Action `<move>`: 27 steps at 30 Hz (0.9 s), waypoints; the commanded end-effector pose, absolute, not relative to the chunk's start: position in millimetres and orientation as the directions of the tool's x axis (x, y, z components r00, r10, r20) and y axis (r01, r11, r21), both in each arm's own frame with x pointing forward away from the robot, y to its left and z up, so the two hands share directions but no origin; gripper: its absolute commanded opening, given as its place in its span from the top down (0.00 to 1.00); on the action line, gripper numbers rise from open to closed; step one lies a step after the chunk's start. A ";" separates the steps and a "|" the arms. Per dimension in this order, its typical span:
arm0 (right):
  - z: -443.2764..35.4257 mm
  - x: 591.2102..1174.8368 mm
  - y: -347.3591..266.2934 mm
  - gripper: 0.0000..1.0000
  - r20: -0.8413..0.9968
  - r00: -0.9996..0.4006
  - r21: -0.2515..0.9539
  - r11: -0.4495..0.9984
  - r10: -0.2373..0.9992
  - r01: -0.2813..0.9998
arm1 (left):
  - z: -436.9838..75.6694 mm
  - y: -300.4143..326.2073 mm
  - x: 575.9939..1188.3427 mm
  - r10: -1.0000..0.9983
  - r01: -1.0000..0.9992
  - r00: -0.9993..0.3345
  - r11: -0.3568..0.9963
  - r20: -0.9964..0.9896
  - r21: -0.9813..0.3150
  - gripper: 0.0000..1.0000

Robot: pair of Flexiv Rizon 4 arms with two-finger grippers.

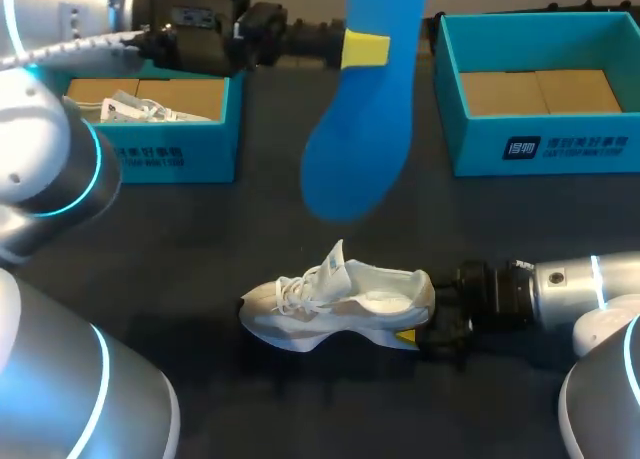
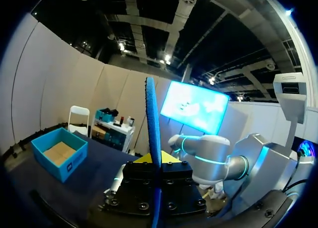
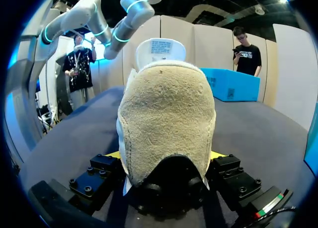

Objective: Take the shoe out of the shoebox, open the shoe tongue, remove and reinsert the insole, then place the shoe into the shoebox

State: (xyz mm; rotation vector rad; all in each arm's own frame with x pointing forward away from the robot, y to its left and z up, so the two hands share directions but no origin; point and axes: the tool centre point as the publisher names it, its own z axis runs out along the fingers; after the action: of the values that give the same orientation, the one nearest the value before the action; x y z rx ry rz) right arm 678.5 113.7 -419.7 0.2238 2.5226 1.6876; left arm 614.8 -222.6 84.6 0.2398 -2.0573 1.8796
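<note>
A white and beige shoe (image 1: pixel 335 301) lies on its sole on the dark table, toe to the left, tongue raised. My right gripper (image 1: pixel 417 329) is shut on its heel (image 3: pixel 166 118), which fills the space between the yellow tips. High over the table's far side, my left gripper (image 1: pixel 365 49) is shut on a blue insole (image 1: pixel 355 149) that hangs down above the shoe. In the left wrist view the insole (image 2: pixel 151 118) stands edge-on, pinched between the fingers (image 2: pixel 155 161). An open teal shoebox (image 1: pixel 540 144) with a bare cardboard bottom sits at the far right.
A second teal box (image 1: pixel 180 154) at the far left holds another white shoe (image 1: pixel 130 107). The left arm's wrist stretches along the far edge above that box. A teal box (image 2: pixel 59 156) also shows off to the side in the left wrist view.
</note>
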 end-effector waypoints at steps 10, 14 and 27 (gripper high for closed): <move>-420.1 677.6 115.0 1.00 0.000 -0.984 0.923 0.379 0.176 0.068 | 97.5 -206.0 596.7 0.131 -0.349 -0.922 0.128 0.365 -0.928 1.00; -420.1 677.6 115.0 1.00 0.000 -0.984 0.923 0.379 0.176 0.068 | 97.5 -206.0 596.7 0.131 -0.349 -0.922 0.128 0.365 -0.928 1.00; -420.1 677.6 115.0 1.00 0.000 -0.984 0.923 0.379 0.176 0.068 | 106.4 -181.3 575.5 0.105 -0.367 -0.921 0.091 0.375 -0.926 1.00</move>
State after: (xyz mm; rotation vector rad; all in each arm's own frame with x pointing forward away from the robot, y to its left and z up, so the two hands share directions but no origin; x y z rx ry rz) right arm 678.5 113.7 -419.8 0.2240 2.5225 1.6877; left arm 584.5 -193.4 108.2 0.2486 -2.0264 1.8839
